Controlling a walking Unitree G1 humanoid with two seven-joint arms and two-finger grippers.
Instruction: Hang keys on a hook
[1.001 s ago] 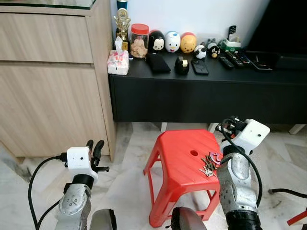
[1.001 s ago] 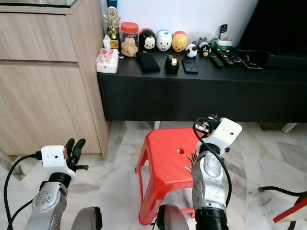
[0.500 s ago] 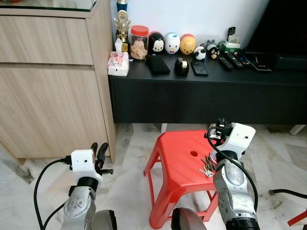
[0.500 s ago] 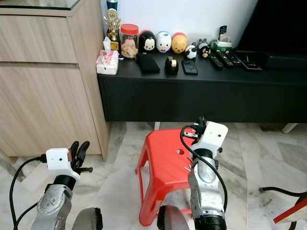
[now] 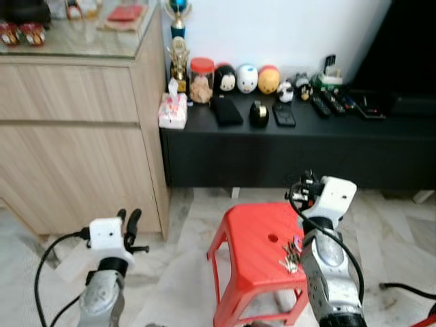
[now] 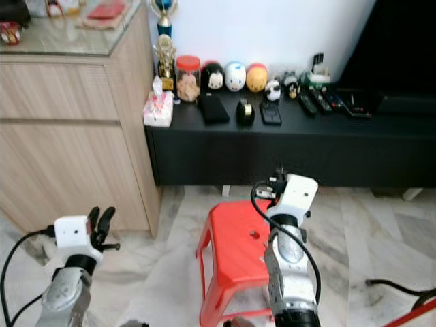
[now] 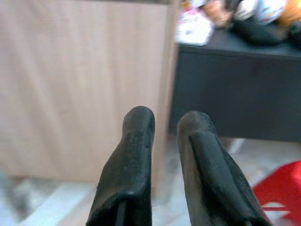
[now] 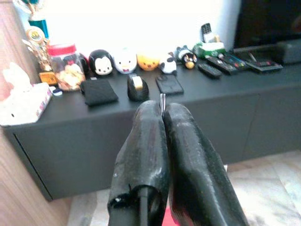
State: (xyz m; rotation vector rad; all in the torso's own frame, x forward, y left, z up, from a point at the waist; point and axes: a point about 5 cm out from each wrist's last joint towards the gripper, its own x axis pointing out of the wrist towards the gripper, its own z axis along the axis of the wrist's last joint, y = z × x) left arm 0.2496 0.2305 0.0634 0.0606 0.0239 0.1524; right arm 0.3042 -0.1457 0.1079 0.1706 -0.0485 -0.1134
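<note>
A bunch of keys (image 5: 292, 253) lies on the right part of a red plastic stool (image 5: 253, 248), right beside my right forearm. My right gripper (image 5: 304, 187) is raised above the stool's far edge and points at the black TV bench. In the right wrist view its fingers (image 8: 146, 136) are pressed together, with a thin bright sliver at the tips that I cannot identify. My left gripper (image 5: 127, 219) is held low on the left before the wooden cabinet. A narrow gap shows between its fingers (image 7: 134, 141), with nothing in it.
A wooden cabinet (image 5: 82, 143) with a glass top stands on the left. A low black bench (image 5: 293, 146) against the wall carries a tissue pack (image 5: 172, 110), a jar (image 5: 201, 80), toy figures and remotes (image 5: 330, 102). A black cable (image 5: 409, 289) lies on the marble floor.
The camera has tilted up and back, so the cabinet top now shows and the picture is blurred. My right wrist has shifted left over the stool. The keys stay put on the stool.
</note>
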